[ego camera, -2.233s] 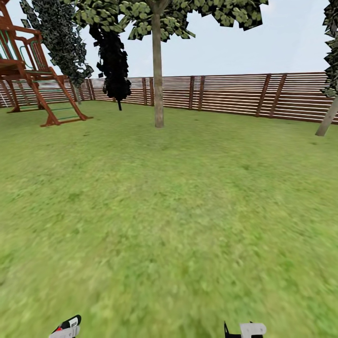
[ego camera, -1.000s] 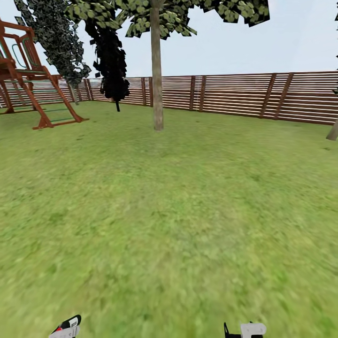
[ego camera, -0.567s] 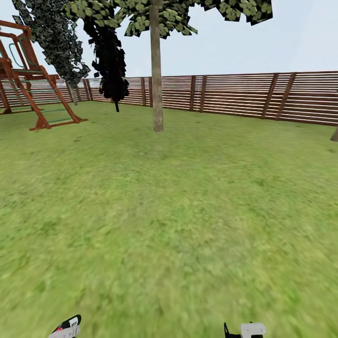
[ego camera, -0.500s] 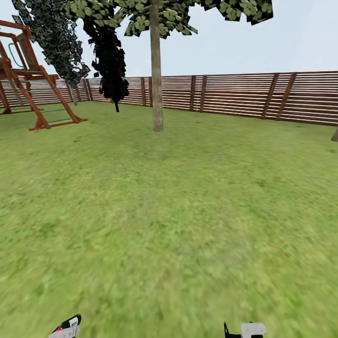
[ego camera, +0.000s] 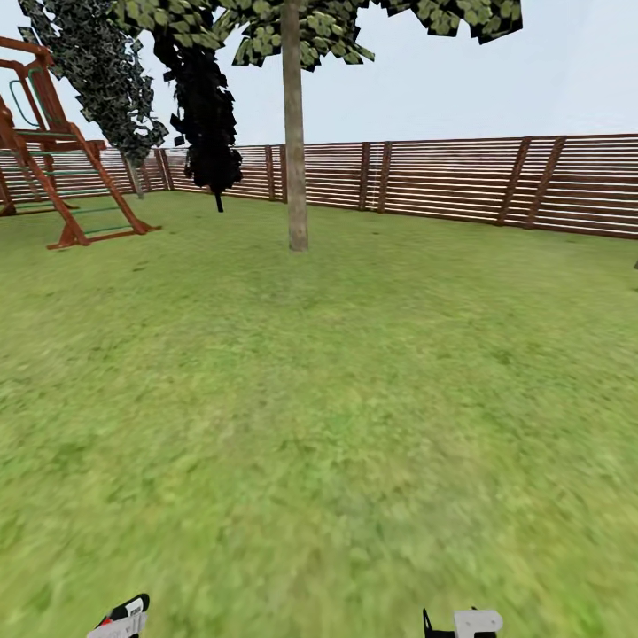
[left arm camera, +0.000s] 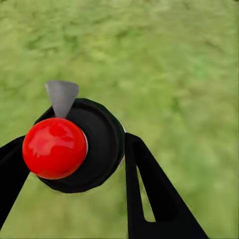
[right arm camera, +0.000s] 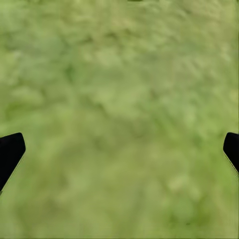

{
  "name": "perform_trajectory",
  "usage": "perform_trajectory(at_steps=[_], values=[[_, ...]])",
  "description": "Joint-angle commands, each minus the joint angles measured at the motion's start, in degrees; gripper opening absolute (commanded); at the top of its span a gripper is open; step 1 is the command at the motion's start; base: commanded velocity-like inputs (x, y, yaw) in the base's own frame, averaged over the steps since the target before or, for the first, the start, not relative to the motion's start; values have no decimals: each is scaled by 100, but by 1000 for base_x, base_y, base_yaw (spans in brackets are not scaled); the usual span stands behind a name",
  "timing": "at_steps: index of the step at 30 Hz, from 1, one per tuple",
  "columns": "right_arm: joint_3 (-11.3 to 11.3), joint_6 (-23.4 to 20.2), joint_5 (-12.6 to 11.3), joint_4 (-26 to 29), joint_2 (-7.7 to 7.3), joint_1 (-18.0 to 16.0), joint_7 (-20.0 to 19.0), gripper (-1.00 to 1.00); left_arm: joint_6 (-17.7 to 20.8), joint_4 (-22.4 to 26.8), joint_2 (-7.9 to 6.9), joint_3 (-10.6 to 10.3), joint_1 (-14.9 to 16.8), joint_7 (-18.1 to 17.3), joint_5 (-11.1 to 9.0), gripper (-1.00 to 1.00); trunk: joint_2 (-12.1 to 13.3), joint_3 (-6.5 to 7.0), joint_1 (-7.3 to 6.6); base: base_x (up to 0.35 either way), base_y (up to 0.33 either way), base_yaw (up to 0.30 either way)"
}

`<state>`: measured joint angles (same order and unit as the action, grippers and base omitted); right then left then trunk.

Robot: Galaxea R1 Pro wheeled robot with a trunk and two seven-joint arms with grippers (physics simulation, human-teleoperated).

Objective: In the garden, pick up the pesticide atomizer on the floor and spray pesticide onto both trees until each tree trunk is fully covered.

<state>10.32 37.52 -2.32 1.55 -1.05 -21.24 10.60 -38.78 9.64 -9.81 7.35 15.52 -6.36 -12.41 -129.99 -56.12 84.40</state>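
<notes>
Landmark is the tree trunk (ego camera: 295, 133), upright, long axis vertical, standing on the lawn (ego camera: 337, 399) in front of the slatted fence (ego camera: 461, 182). Going left to right from it: far to its left, a red-brown play frame (ego camera: 53, 177) at the fence; nearer its left, a grey-leaved conifer (ego camera: 97, 71) and a near-black conifer (ego camera: 206, 106); then the trunk itself under its leafy crown (ego camera: 319, 27); to its right, open grass and fence run.

Left gripper (left arm camera: 74, 164) is clamped on the pesticide atomizer (left arm camera: 74, 144): in the left wrist view a black round body with a red ball top (left arm camera: 54, 148) and a grey nozzle tip (left arm camera: 61, 97) sits between the two black fingers (left arm camera: 149, 199), grass below. In the head view the atomizer's red-and-white part (ego camera: 120, 618) pokes up at the near edge, well short of the trunk. Right gripper (right arm camera: 119, 149) hangs spread wide and empty over grass, both fingertips just at the frame sides; its white casing (ego camera: 470, 623) shows at the near edge, to the trunk's right.

Key relation: trunk lies straight ahead and well apart from the jaws, roughly midway between the two grippers, so neither arm is clearly the nearer one. Judgement: still too far to spray; base needs to close in first.

Versus the earlier head frames: the whole view has shifted, so the camera moved. The trunk looks nearer and its foot sits lower, the play frame slides left, and the second trunk at the right edge is almost gone. Grippers unchanged.
</notes>
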Motion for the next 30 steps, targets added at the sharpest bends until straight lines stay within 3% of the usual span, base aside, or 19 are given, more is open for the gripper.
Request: perform_trajectory(at_steps=[1,30], values=[[49,10,-23,-1,0,-3,29,100,-8,-5,-10,28,4,-65,-43,-100,-2,-5,3,339,0,0],[49,10,-23,0,0,-3,29,100,2,-6,-12,21,4,-58,-43,-100,-2,-5,3,339,0,0]])
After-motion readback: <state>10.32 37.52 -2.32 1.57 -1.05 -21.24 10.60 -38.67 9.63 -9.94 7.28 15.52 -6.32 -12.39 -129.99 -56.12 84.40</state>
